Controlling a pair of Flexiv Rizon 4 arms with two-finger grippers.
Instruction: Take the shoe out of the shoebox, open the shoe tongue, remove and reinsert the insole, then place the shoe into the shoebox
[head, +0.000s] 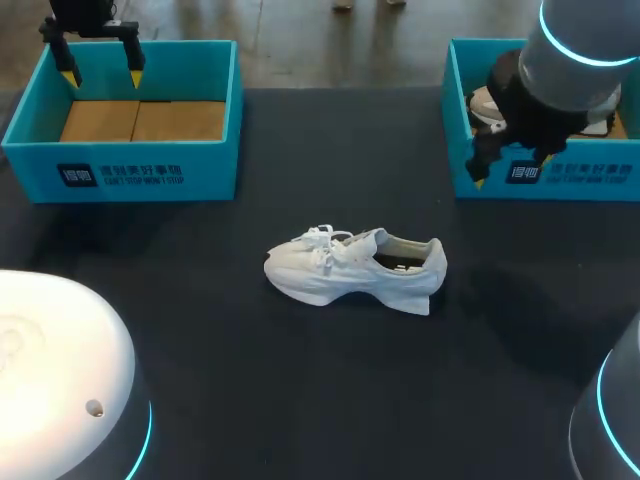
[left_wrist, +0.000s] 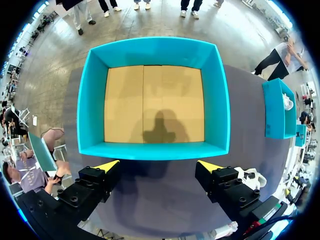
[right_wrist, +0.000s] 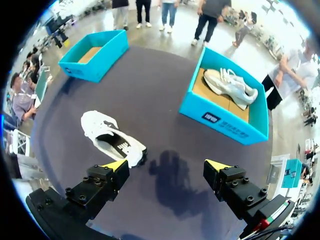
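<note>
You are seeing two white shoes: the first shoe (head: 355, 270) out on the table (head: 300, 400) and the second shoe (right_wrist: 230, 84) inside the right shoebox (head: 600, 185), to the right of the first shoe. You are counting two blue boxes; the left shoebox (head: 125, 170) is standing to its left. Two grippers are showing: the left gripper (left_wrist: 158, 164) and the right gripper (right_wrist: 166, 164).

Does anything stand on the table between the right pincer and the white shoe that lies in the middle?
Nothing visible does. The right pincer hangs open near the right shoebox, and only bare dark table lies between it and the white shoe.
</note>
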